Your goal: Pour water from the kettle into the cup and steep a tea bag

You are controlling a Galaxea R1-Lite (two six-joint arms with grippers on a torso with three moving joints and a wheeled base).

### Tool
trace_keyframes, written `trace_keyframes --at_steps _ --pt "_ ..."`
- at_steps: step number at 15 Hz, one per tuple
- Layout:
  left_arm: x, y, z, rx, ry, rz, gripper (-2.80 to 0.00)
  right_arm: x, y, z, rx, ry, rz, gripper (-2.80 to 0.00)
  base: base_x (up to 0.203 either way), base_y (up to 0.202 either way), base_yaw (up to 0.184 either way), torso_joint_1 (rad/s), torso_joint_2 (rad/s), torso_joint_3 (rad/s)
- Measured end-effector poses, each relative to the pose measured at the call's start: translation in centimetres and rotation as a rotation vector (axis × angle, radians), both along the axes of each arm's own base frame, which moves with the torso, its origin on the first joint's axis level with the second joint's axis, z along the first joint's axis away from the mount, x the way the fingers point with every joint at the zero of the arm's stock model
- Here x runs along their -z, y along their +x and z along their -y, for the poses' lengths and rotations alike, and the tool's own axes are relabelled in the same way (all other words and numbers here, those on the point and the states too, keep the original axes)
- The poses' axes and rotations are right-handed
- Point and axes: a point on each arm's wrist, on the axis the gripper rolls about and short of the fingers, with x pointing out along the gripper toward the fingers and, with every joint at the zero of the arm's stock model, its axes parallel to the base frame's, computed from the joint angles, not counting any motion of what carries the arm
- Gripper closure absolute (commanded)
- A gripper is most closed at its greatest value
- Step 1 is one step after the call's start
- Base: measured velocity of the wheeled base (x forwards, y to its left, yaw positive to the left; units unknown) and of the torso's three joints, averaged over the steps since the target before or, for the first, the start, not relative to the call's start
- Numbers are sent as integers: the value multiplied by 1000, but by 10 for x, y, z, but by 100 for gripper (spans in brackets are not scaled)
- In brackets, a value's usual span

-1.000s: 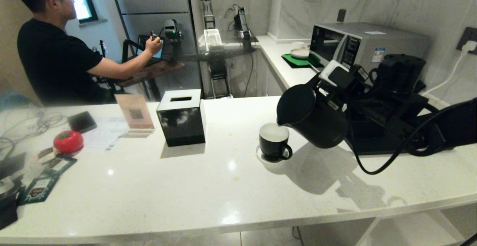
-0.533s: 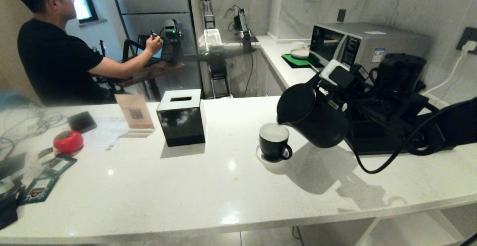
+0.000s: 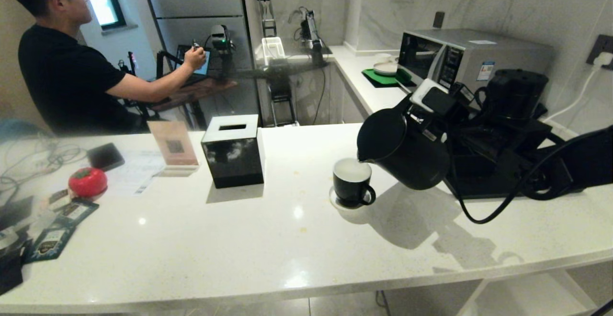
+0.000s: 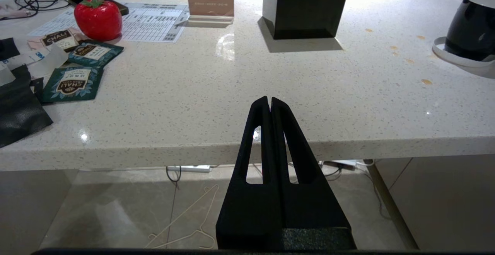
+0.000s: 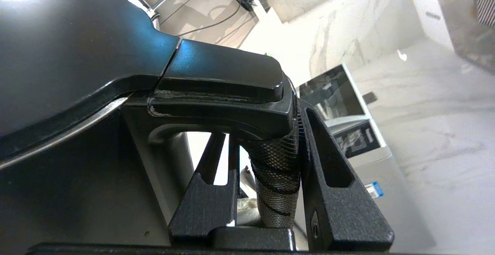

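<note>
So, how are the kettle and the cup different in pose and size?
The kettle is tilted, held off the counter by the right gripper, with its spout above the cup; the cup stands upright on a white coaster. The kettle is much bigger than the cup. Both are black with a handle.

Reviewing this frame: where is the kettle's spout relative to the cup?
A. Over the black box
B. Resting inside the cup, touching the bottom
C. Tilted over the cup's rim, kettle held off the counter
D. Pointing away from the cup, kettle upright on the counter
C: the kettle is tipped with its spout just above the cup, its handle clamped in the right end effector.
</note>
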Motion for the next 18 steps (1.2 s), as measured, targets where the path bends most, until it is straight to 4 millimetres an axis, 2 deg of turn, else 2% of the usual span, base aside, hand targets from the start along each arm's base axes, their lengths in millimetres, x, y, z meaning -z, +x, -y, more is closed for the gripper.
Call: trace_keyframes --at_steps 18 --pt "0 0 0 0 0 0 0 -2 -1 0 -1 -56 22 0 0 0 0 0 0 0"
